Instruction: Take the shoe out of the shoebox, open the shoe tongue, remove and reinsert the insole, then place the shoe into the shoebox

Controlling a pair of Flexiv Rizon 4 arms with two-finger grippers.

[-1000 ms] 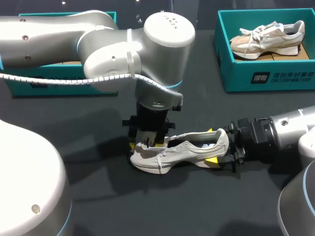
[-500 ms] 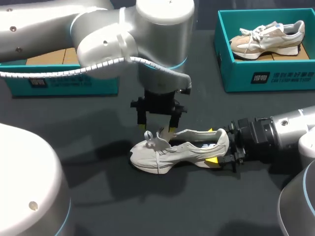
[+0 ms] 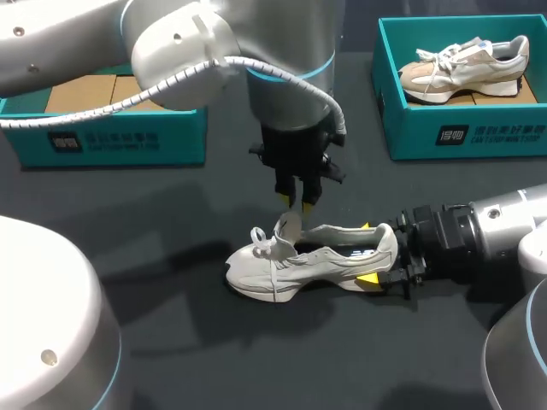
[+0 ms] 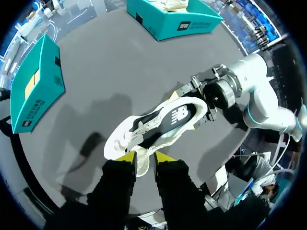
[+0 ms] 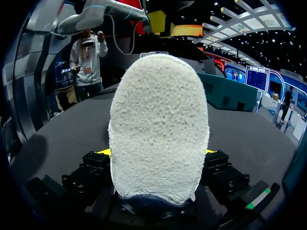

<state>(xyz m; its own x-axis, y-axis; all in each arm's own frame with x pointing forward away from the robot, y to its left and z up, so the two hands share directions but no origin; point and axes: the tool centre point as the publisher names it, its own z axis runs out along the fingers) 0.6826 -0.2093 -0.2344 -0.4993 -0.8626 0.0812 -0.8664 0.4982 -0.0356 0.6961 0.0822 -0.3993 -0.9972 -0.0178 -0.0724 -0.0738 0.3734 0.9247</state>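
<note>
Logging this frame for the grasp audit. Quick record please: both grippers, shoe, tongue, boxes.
left gripper: shut on tongue, above shoe
right gripper: shut on shoe at heel
shoe: on table, on its sole, outside both boxes
tongue: pulled up
left shoebox: cardboard floor showing, partly behind arm
right shoebox: holds second shoe

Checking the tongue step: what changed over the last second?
Left gripper rose from the front of the shoe and shifted right, pulling up the shoe tongue pinched in it. Right gripper stayed clamped on the shoe, which didn't move.
</note>
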